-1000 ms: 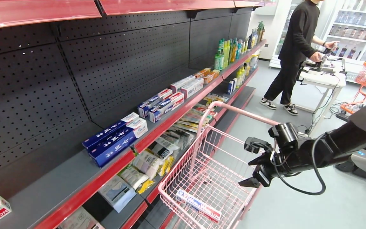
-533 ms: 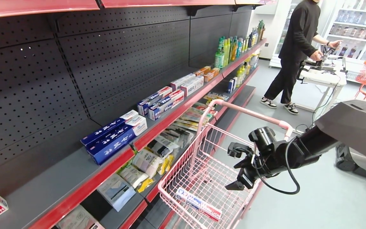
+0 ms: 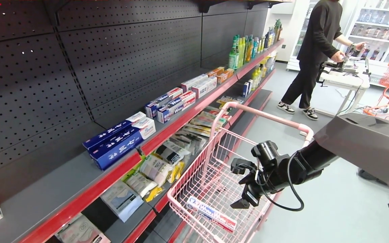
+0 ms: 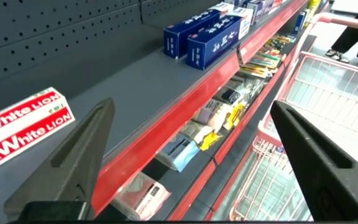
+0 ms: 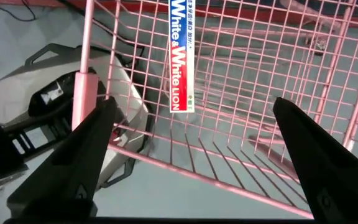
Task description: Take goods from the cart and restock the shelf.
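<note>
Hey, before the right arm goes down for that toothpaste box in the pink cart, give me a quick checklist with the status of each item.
1. Right end effector open: ok, jaws spread wide, nothing held.
2. Positioned over the cart: ok, it hangs above the basket.
3. Toothpaste box free to grip: ok, it lies flat with nothing on it.
4. Clearance from the cart wall during descent: cannot tell.
5. Bare shelf space beside the blue boxes: ok.
6. Left end effector empty: ok, open by the shelf.
</note>
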Controlling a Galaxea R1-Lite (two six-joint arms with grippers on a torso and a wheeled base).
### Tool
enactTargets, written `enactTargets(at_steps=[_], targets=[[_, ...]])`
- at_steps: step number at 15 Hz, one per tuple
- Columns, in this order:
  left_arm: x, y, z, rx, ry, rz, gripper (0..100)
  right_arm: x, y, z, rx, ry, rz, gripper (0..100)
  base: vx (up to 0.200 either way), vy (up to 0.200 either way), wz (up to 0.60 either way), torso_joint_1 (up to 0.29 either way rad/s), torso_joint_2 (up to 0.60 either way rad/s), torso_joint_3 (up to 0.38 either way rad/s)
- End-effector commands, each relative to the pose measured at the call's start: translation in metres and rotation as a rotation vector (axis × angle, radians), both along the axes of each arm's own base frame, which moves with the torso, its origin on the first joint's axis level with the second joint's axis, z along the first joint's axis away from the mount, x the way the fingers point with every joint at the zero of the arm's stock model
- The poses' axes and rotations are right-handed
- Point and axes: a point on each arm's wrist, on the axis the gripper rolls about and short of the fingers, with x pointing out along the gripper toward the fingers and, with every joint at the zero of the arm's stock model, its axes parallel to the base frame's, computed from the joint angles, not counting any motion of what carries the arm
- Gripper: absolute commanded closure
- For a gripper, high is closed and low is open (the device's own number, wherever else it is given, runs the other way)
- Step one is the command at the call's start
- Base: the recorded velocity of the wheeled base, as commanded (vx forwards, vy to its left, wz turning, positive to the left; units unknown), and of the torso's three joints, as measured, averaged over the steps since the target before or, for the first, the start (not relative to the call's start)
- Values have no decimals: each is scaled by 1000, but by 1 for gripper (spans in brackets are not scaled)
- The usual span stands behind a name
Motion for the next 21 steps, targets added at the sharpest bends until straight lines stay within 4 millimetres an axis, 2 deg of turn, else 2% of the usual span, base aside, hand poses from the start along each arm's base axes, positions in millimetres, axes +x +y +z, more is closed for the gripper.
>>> enactTargets(at_steps=[1,21], targets=[[0,0,0,0,1,1,0,3,3,-12,1,-21,1,0,0,0,0,-149,325,178],[0,0,0,0,1,1,0,0,16,-17,-5,-36,27,0,0,0,0,-166,371,200]])
